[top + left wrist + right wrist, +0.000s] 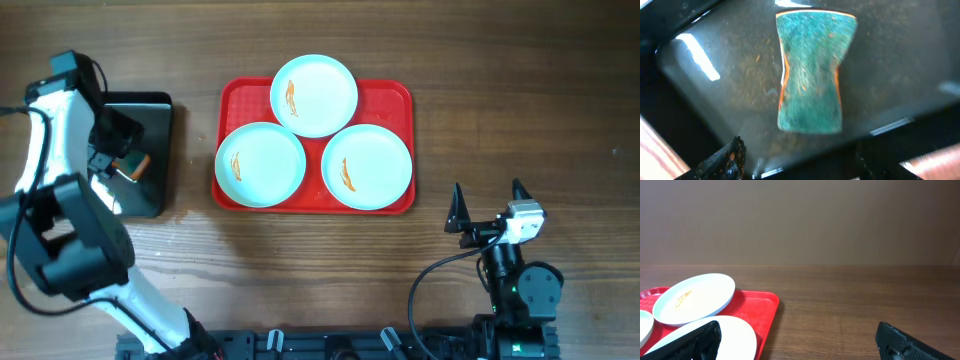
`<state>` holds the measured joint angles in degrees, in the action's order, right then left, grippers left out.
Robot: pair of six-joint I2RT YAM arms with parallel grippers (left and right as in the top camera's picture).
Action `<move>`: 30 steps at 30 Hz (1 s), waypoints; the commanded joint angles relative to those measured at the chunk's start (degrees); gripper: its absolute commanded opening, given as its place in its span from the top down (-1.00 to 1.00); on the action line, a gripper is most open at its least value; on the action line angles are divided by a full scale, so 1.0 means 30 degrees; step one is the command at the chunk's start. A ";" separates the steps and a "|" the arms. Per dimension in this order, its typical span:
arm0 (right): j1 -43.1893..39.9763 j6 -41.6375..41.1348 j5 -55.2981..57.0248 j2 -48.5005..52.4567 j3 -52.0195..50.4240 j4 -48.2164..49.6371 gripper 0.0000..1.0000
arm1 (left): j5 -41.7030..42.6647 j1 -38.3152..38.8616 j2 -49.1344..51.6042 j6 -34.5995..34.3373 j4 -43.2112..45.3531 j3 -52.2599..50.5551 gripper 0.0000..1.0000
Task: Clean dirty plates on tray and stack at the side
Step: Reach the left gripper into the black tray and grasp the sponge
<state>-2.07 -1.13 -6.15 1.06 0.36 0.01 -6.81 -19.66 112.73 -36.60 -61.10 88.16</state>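
The tray [391, 97] lies at the middle of the table [520, 80] and carries all three plates, each marked with an orange smear. The far plate [314, 95] overhangs the tray's far rim. From above its near edge meets the rims of the other two, though I cannot tell whether it rests on them. The left plate [260, 163] reaches the tray's left rim and the right plate [367, 166] reaches the right rim, with a thin strip of red showing between the pair. Bare red is left only at the far corners and along the near edge (little room on the tray itself).

To the right of the tray the wood is open. The right gripper [488, 206] stands there, near the tray's near right corner but apart from it, with its fingers spread and nothing between them.

To the left, across a band of bare table, is a glossy black tray [155, 110]. On it lies a teal sponge [812, 72] with an orange edge. The left gripper [800, 150] hangs over the sponge with its jaws parted, holding nothing.
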 commanded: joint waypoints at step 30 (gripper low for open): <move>-0.0087 0.0328 0.0058 -0.0087 -0.0022 0.0102 -1.00 | -0.2251 -0.0036 0.3220 -0.0393 0.4561 0.0226 -0.46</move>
<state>-2.07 -1.13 -6.15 1.06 0.36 0.01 -12.23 -19.66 121.45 -37.58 -48.38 88.16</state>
